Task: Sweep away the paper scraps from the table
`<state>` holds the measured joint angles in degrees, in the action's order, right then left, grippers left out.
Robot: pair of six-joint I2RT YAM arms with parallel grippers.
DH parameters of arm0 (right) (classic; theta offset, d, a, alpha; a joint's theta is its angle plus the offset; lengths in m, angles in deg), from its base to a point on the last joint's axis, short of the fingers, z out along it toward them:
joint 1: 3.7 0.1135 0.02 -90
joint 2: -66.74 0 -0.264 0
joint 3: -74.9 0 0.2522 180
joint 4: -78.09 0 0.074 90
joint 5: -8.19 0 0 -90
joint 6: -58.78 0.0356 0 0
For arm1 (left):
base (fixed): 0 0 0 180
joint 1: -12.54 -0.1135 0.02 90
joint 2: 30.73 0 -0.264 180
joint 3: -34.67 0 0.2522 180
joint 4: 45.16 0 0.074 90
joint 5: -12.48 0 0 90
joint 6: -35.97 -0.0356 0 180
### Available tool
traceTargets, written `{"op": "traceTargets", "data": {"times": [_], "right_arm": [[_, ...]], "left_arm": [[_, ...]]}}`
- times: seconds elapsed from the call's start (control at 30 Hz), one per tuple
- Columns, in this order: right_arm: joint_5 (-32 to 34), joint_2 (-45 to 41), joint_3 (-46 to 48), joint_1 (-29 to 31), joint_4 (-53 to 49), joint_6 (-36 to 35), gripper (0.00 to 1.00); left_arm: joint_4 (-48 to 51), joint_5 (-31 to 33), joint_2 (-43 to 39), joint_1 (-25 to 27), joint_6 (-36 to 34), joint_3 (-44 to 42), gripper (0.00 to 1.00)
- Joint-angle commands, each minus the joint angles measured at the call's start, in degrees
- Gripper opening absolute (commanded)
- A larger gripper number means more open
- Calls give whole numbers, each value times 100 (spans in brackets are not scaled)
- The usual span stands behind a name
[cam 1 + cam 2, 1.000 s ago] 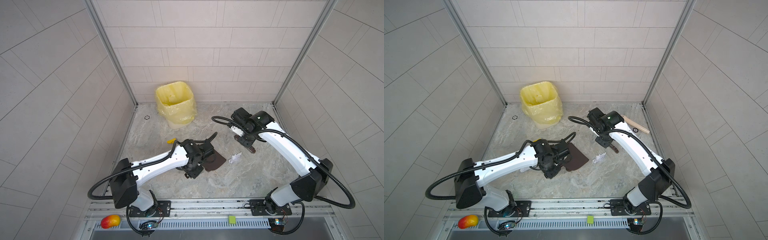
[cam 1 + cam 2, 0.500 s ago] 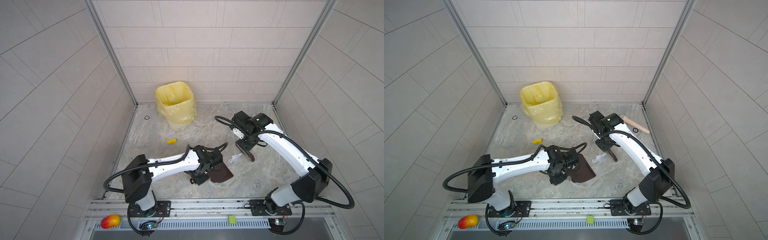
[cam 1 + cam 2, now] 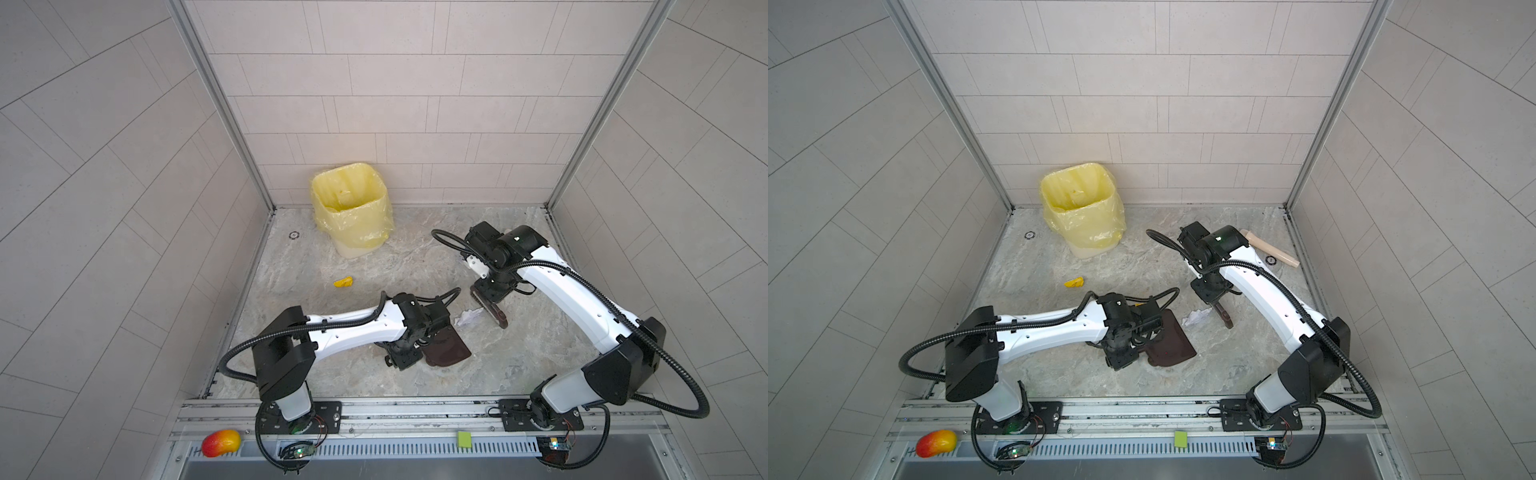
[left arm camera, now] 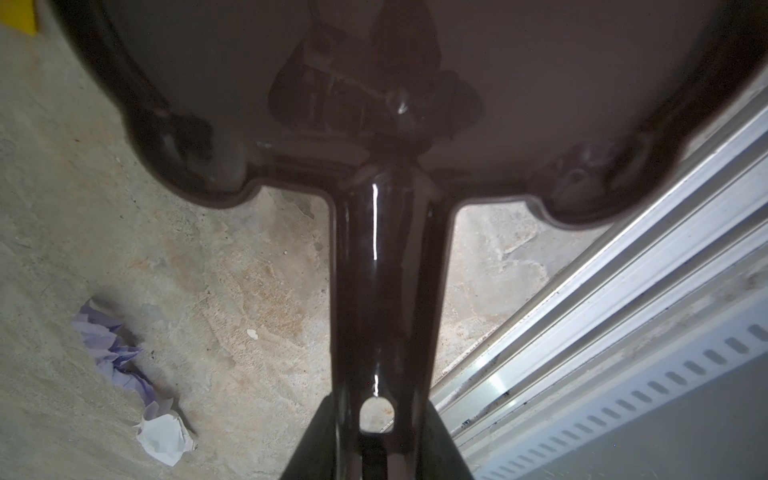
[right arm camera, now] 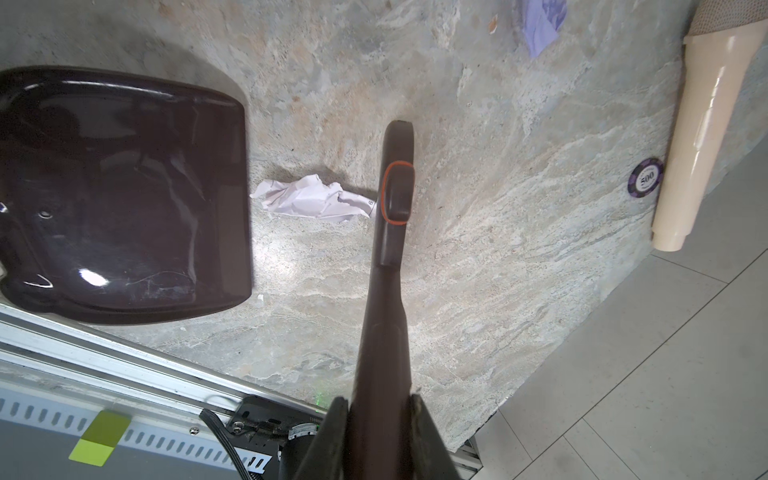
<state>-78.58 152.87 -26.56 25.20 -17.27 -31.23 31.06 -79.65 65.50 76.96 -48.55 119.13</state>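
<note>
while the left gripper [image 4: 376, 432] is clamped on the glossy handle of the dark dustpan [image 5: 124, 187], the right gripper [image 5: 380, 419] is closed tight on the handle of the brush [image 5: 390, 266]. between brush head and pan lip lies a crumpled white scrap [image 5: 307, 199], which appears to touch the brush and sits just beside the lip. farther out on the table [image 3: 415, 266], a yellow scrap [image 3: 343, 282] lies alone between the left arm and the lined bin [image 3: 349, 216]. a lilac scrap [image 4: 112, 349], with a white bit against it, lies beside the pan handle in the left wrist view. another lilac piece [image 5: 540, 20] shows at the edge of the right wrist view.

these paper scraps [image 3: 1196, 318] look almost weightless, soft and springy, so the jaws have no need to pinch them; the hold belongs where it is, on the two tool handles. on smooth stone they will likely skid at a touch, and may hop the lip, slip under it, or flutter off a fast flick. a slow, low stroke seems wise, with the pan edge pressed flat.
</note>
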Motion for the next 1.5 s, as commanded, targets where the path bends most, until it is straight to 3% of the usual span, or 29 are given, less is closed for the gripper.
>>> {"op": "traceTargets", "data": {"times": [0.0,0.2,0.33,0.53,1.27,1.37,1.47], "right_arm": [[-583,-165,-179,3,-223,54,0],[-127,-306,-325,-280,-291,58,0],[-187,-386,-168,-650,-62,37,0],[-455,-141,-70,-685,-8,32,0],[-2036,-252,-277,370,-337,105,0],[-2029,-306,-342,455,-440,146,0],[-1294,-380,-452,417,-655,251,0]], "left_arm": [[-75,99,96,17,-30,-70,0],[-202,116,160,17,-13,-142,0],[-273,103,195,15,-4,-192,0],[-348,109,173,17,27,-241,0],[-681,120,37,14,118,-537,0],[-702,137,-2,9,141,-567,0],[-743,139,-55,17,166,-611,0]]}}
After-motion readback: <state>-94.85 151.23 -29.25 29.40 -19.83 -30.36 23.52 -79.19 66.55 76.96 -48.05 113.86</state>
